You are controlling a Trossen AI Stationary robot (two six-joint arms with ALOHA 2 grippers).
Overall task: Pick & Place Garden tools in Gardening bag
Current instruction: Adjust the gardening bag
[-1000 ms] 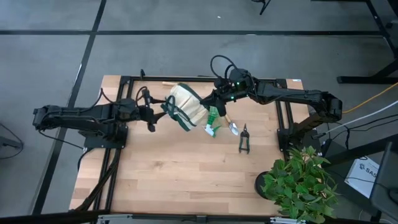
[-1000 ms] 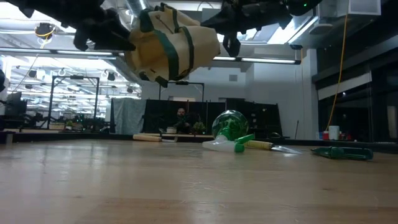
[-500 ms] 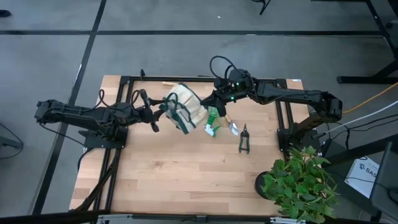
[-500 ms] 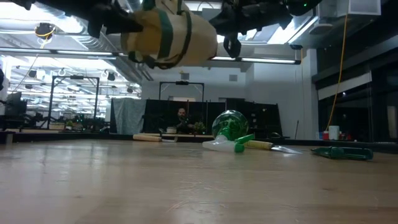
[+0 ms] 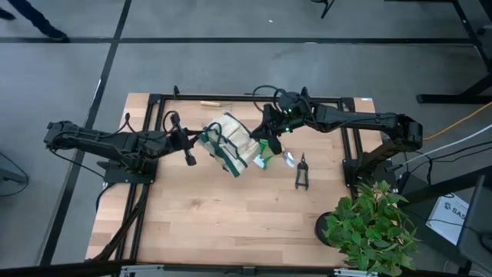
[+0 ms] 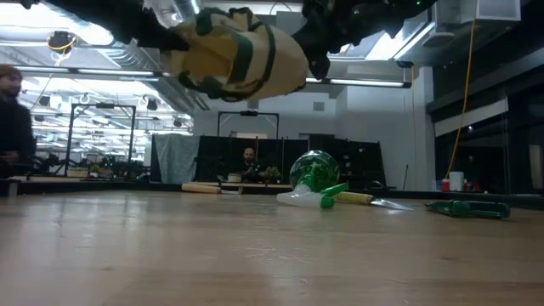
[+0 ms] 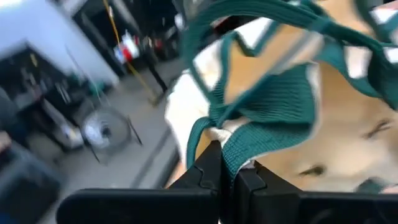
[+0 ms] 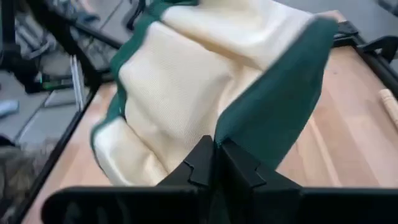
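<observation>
Both arms have the bag (image 5: 229, 144) up in the air between them, well clear of the table (image 5: 200, 215). The left gripper (image 5: 190, 143) has its fingers clamped on a green strap at the bag's left side; in its wrist view the webbing is pinched tight. The right gripper (image 5: 266, 132) is clamped on the green trim at the bag's right edge.

The tools are not in yet. The bottle (image 5: 264, 150) lies on the table just right of the bag, the trowel (image 5: 286, 156) beside it, the shears (image 5: 301, 171) further right. A wooden stick, likely the rake (image 5: 212, 104), lies behind the bag.

I'd say they're setting the bag up, stretching its mouth open. Next it wants setting down upright near the bottle, with one gripper letting go to fetch a tool.
</observation>
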